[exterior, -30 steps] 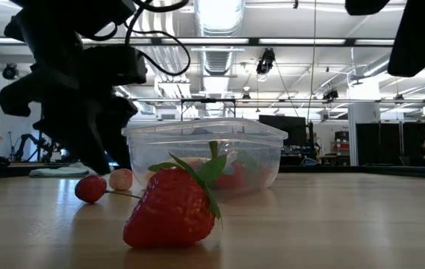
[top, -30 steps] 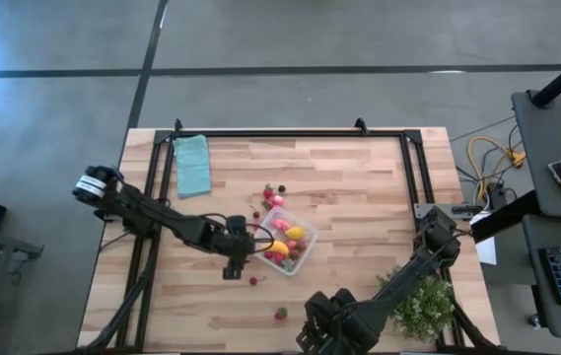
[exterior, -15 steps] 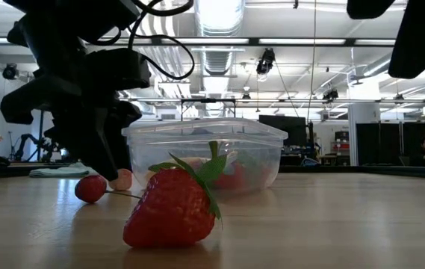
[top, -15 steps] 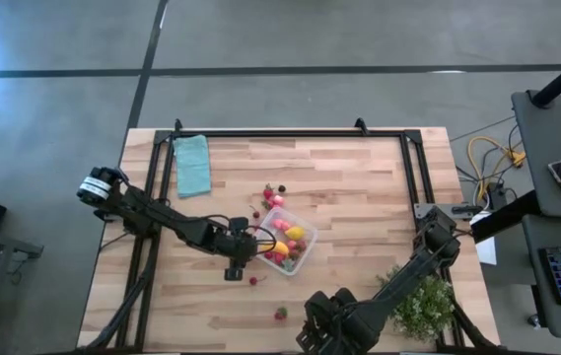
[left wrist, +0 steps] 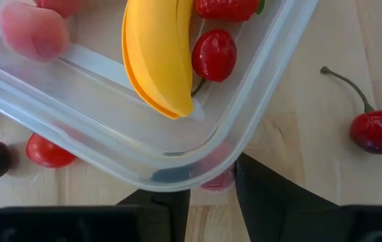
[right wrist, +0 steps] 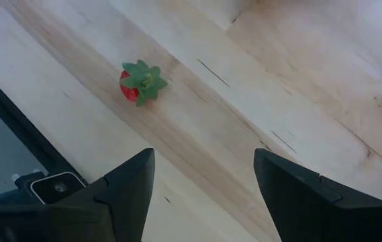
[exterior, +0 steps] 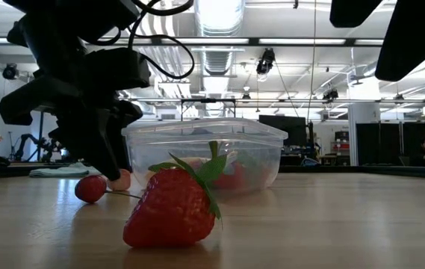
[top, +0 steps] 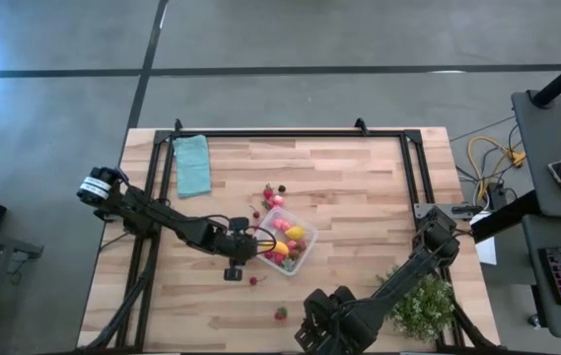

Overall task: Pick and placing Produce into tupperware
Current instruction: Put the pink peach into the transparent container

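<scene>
The left gripper (left wrist: 212,191) is pinched on what looks like a small pink fruit piece (left wrist: 219,179) just outside the clear square plastic tub (left wrist: 258,101); the right gripper (right wrist: 204,191) hangs spread – empty – above the table edge.

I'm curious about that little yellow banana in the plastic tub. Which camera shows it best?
The left wrist view: the banana fills much of the picture, lying in the clear tub beside a cherry. The high view shows only a small yellow speck. In the low view I cannot make it out. The right wrist view misses it entirely.
</scene>
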### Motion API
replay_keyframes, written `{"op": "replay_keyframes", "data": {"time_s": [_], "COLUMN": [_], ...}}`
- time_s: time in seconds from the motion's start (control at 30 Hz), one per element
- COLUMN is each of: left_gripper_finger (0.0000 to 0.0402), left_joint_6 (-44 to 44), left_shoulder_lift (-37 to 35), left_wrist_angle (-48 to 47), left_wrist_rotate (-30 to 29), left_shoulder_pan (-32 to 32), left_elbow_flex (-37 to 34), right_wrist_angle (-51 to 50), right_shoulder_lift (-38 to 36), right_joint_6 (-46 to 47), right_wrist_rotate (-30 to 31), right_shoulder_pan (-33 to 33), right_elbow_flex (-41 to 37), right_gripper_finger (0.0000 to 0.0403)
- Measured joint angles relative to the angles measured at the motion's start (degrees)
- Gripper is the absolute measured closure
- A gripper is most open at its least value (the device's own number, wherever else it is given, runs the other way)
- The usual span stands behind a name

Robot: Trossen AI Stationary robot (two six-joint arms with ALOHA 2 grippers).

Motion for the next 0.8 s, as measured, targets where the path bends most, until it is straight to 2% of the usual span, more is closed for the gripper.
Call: {"op": "replay_keyframes", "data": {"time_s": [0.17, 0.53, 0.8], "left_gripper_finger": [0.0295, 0.0203, 0.0193], "left_joint_6": [-0.01, -0.01, 0.01], "left_shoulder_lift": [0.0, 0.0, 0.98], "left_wrist_angle": [-0.03, -0.11, 0.02], "left_wrist_rotate": [-0.32, -0.54, -1.59], "left_shoulder_pan": [0.0, 0.0, 0.0], "left_elbow_flex": [-0.04, -0.07, -0.07], "right_wrist_angle": [0.04, 0.11, 0.07], "right_shoulder_lift": [0.0, 0.0, -0.02], "right_joint_6": [0.11, 0.13, 0.09], "right_wrist_rotate": [0.0, 0.0, 0.0], "right_shoulder_pan": [0.0, -0.35, -0.63], "right_elbow_flex": [0.0, 0.0, 0.0], "right_gripper_finger": [0.0156, 0.0156, 0.0156]}}
